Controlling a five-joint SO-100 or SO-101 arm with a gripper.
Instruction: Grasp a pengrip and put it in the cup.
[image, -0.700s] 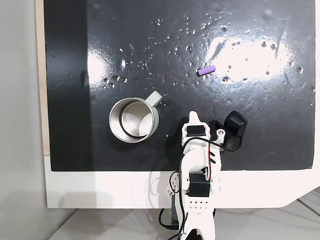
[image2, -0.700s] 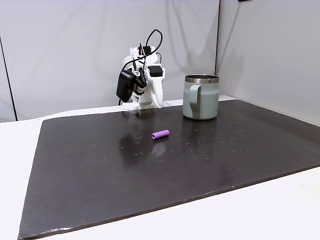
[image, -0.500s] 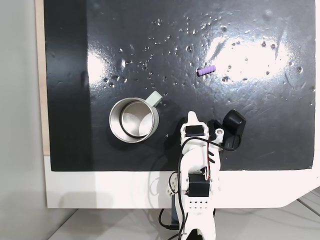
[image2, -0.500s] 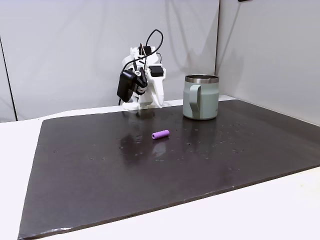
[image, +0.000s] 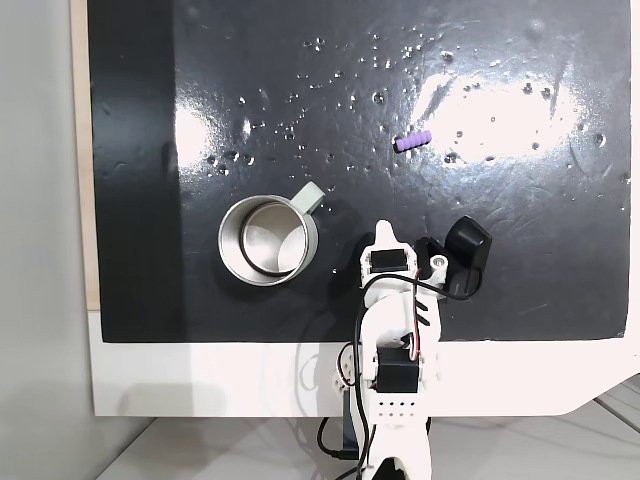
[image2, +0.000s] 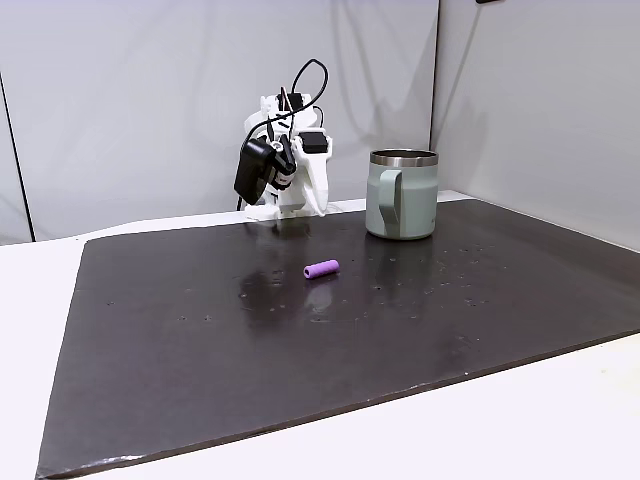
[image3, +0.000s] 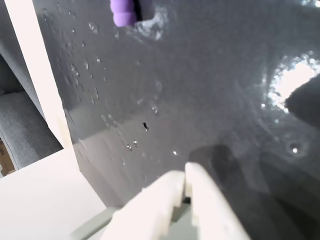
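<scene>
The purple pengrip (image: 413, 141) lies on the black mat, alone, up and right of the arm in a fixed view from above. It also shows mid-mat (image2: 321, 269) from the side and at the top edge of the wrist view (image3: 123, 11). The pale green cup (image: 267, 240) stands upright with nothing visible inside, left of the arm; from the side it stands at the right (image2: 403, 193). My gripper (image: 385, 234) is folded back near the arm's base, well short of the pengrip. In the wrist view its white fingertips (image3: 184, 174) meet, shut on nothing.
The black mat (image: 520, 260) covers most of the white table (image: 200, 375). A black wrist camera (image: 467, 256) sticks out to the right of the gripper. Water-like droplets speckle the mat. Walls stand behind the arm and to the right (image2: 540, 100).
The wrist with its black camera has shifted very slightly. Pengrip and cup have not moved.
</scene>
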